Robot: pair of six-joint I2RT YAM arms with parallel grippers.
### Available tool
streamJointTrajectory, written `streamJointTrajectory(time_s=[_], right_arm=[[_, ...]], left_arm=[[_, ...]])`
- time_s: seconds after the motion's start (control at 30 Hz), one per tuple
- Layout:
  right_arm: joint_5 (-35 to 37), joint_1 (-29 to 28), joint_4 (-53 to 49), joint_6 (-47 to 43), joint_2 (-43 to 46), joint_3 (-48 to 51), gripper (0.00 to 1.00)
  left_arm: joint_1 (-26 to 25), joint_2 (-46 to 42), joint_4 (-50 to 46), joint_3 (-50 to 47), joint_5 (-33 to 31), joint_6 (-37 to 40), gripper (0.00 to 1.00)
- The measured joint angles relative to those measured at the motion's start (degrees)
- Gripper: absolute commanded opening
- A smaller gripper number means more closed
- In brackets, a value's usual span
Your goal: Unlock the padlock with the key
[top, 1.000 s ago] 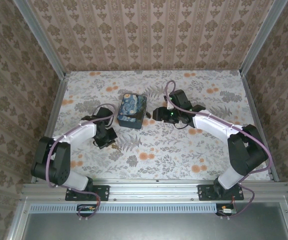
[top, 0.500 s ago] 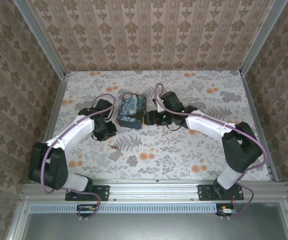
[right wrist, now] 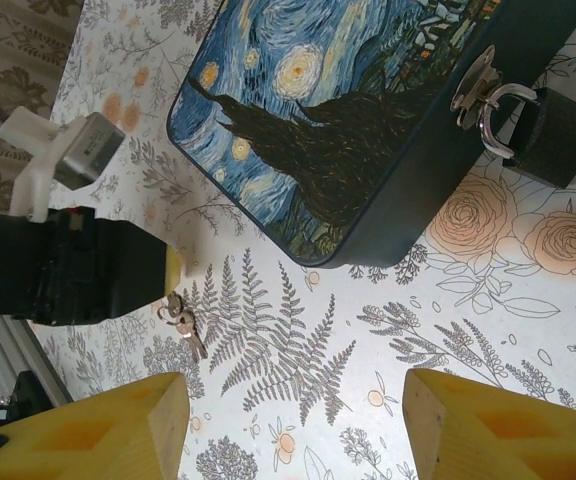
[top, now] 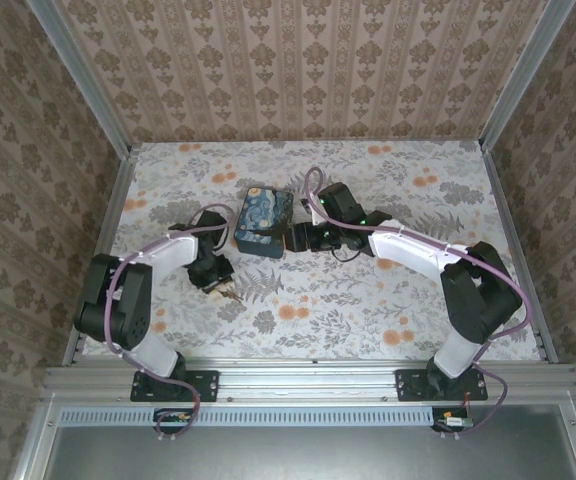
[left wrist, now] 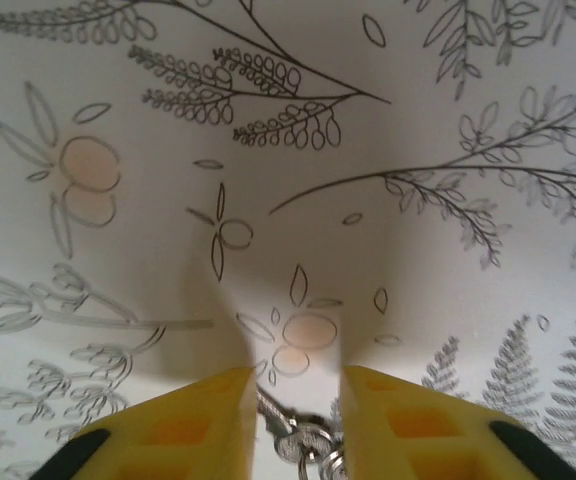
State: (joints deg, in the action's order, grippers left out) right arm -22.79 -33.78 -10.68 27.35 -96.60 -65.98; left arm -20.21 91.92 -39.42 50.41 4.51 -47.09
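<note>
The key (left wrist: 290,437), on a ring with another, lies flat on the floral tablecloth between the yellow fingers (left wrist: 193,420) of my left gripper (left wrist: 298,385). The jaws stand slightly apart and do not pinch it. From the right wrist the key (right wrist: 184,326) shows just beside the left gripper's tip (right wrist: 172,270). The black padlock (right wrist: 558,136) hangs from the hasp (right wrist: 480,92) of the Starry Night box (right wrist: 338,110). My right gripper (right wrist: 293,385) is open and empty, hovering near the box's front side. From above, the left gripper (top: 218,276) is over the keys (top: 227,291).
The box (top: 263,220) sits mid-table between the two arms. Patterned walls close in the table at the back and sides, with metal rails (top: 103,235) along the edges. Bare tablecloth (top: 338,300) lies in front of the box.
The left gripper's jaws have parted from shut; it swung toward the box and came back over the keys. The right gripper moved left to the box.
</note>
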Motion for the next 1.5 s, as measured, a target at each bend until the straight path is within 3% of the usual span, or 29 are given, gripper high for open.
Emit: streamJointTrajectory(time_s=[0.4, 0.77, 0.93, 1.27, 1.5], right_arm=[[-0.02, 0.0, -1.4, -0.44, -1.7, -1.77, 0.59], [0.0, -0.02, -1.42, -0.44, -2.69, -1.99, 0.59], [0.0, -0.02, -1.46, -0.48, -2.69, -1.99, 0.59], [0.04, -0.02, -2.45, -1.46, -2.69, -1.99, 0.59], [0.04, -0.42, -3.06, -1.73, -2.69, -2.03, 0.59]], left_arm=[[0.0, -1.6, -1.11, -0.55, -0.39, -0.92, 0.31], [-0.13, -4.68, -4.24, 0.22, -0.7, -2.32, 0.31], [-0.37, -3.13, -1.9, -3.56, -0.66, -3.21, 0.24], [-0.72, -1.29, -2.12, -2.8, -0.52, -4.26, 0.0], [-0.76, -1.46, -2.25, -2.36, -0.61, -4.35, 0.0]])
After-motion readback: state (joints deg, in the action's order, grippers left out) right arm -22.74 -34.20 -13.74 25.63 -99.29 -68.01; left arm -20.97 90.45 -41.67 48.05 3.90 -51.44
